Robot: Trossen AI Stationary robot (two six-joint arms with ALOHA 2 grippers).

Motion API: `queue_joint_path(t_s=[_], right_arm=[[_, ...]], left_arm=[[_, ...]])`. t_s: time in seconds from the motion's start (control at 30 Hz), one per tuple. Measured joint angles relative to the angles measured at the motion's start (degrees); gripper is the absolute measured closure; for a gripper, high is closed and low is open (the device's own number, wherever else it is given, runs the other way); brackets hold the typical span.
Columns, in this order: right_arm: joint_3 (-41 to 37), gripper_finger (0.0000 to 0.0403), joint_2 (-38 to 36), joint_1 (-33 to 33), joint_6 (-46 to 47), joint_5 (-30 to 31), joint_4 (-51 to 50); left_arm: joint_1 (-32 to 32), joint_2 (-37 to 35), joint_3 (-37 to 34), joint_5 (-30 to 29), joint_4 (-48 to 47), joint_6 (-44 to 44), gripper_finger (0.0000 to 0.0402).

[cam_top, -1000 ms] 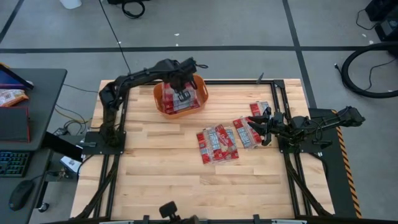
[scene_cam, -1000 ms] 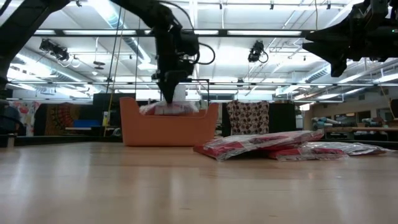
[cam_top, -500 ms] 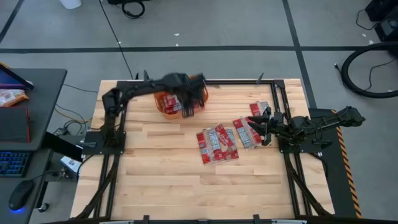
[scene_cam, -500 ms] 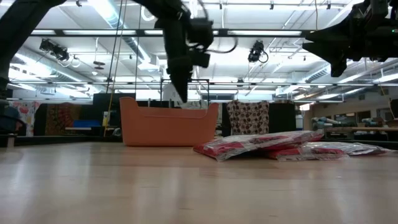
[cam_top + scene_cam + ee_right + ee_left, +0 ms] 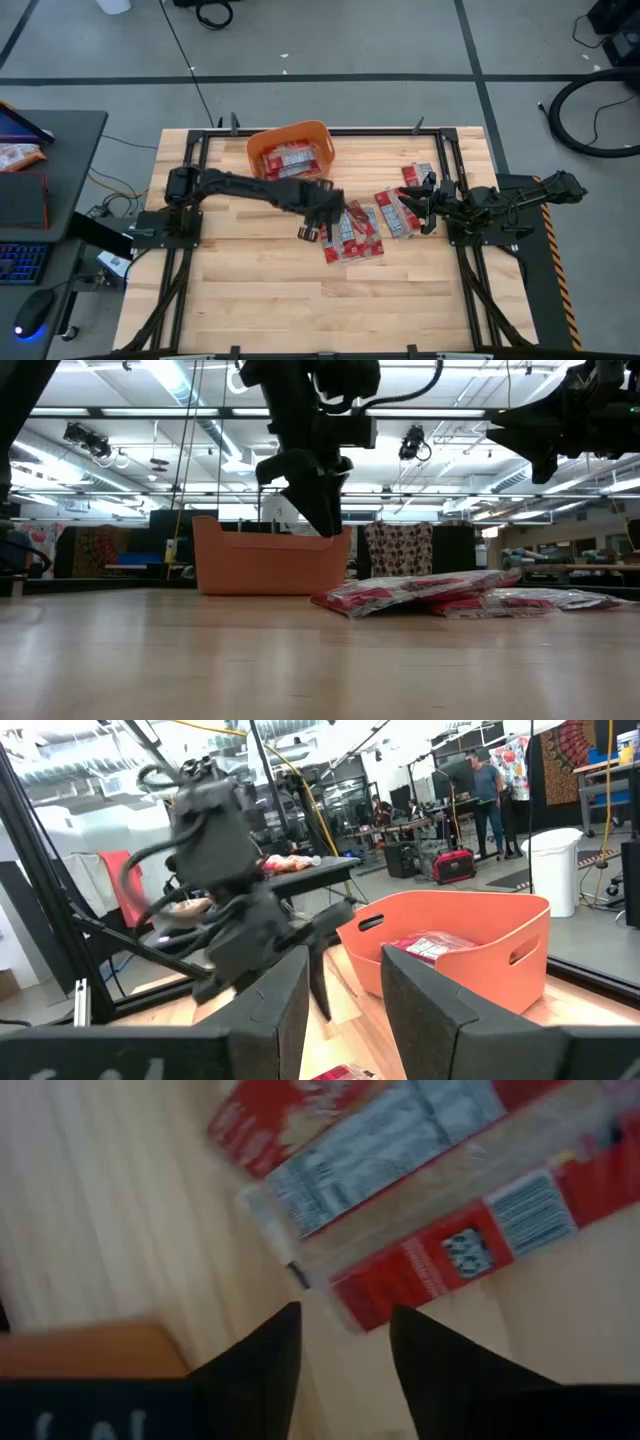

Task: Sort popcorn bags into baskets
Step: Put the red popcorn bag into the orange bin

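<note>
The orange basket stands at the table's far edge, left of centre, with red-and-white popcorn bags lying in it; it also shows in the low view and the right wrist view. More popcorn bags lie flat in a loose overlapping pile at mid-table, running toward the right. My left gripper hangs open just above the pile's left end, its fingers over bare wood beside the nearest bag. My right gripper waits open above the pile's right end.
Black frame rails run along the table's sides. The near half of the wooden top is bare. A desk with a keyboard stands off the table's left side. People stand in the room beyond.
My left gripper has risen out of the basket and swung toward the table's near right, coming down over the left end of the pile. Its fingers have opened on the way. My right arm has kept still.
</note>
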Motion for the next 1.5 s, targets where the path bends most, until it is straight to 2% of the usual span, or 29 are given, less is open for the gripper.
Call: queue_joint_path(t_s=[0.13,0.27,0.47,0.67,0.93,1.1,1.33,1.5], right_arm=[[0.00,0.0271,-0.01,-0.01,-0.01,0.00,0.00],[-0.02,0.0271,-0.01,-0.01,-0.01,0.00,0.03],[0.00,0.0271,0.01,-0.01,0.00,0.00,0.30],[0.00,0.0271,0.01,-0.01,0.01,-0.04,0.34],[0.00,0.0271,0.10,0.01,0.01,-0.02,0.75],[-0.01,0.0271,0.10,-0.01,0.01,0.02,0.90],[-0.02,0.0271,0.10,-0.01,0.01,0.02,1.01],[0.00,0.0271,0.10,-0.01,-0.01,0.00,1.01]], left_arm=[[-2.65,0.28,-1.80,-0.05,5.64,3.11,0.0209],[-4.38,2.12,-2.48,0.93,7.63,8.20,0.0196],[-4.87,5.67,-2.60,1.90,9.94,16.67,0.0205],[-3.17,7.71,-2.52,7.05,14.69,18.72,0.0212],[-1.90,10.49,-2.14,8.84,9.79,21.20,0.0217],[-2.40,10.92,-2.22,8.27,9.12,21.22,0.0262],[-4.01,11.05,-1.07,3.90,7.40,15.31,0.0385],[-4.26,11.01,3.46,2.43,0.64,10.50,0.0390]])
